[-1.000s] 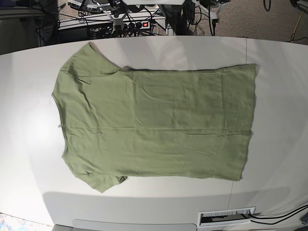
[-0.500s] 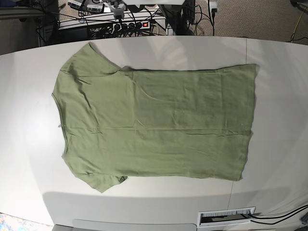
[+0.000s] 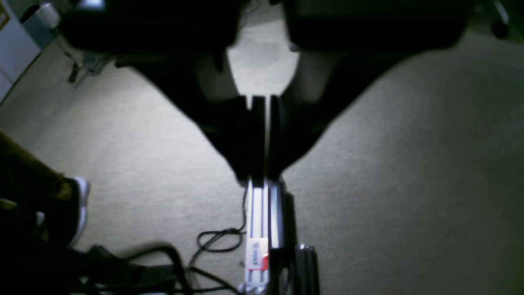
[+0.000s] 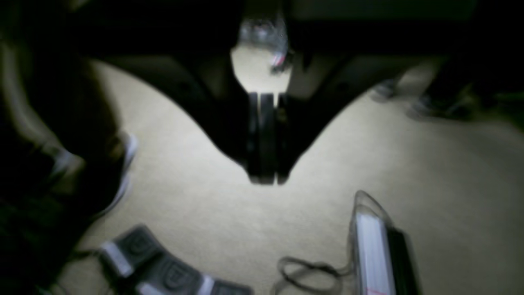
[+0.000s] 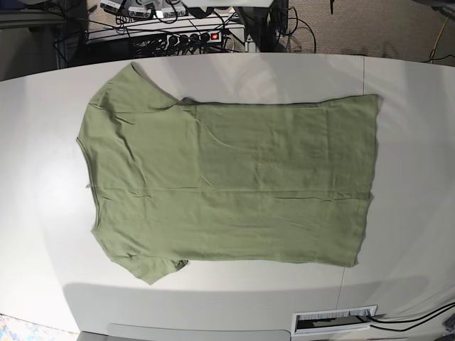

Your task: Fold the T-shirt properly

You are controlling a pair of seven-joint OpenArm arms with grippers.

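Although neither arm shows in the base view, the T-shirt (image 5: 227,185) lies spread flat on the white table (image 5: 412,142), filling its middle. Its long axis runs from 9 o'clock to 3 o'clock: shoulders and neckline toward 9, the straight hem toward 3. One sleeve juts toward 11 o'clock and the other toward 7. No fold has been made, so I judge the task to be at its very start; the next move calls for both arms to come down over the table and pinch cloth at an edge or sleeve, probably along the 12 o'clock side, to carry it across.

From the left wrist view, the left gripper (image 3: 262,180) has its jaws pressed together on nothing, hanging over carpet and cables with no shirt beneath.

From the right wrist view, which is blurred, the right gripper (image 4: 264,180) is likewise closed and empty, above carpet at the table's outside.
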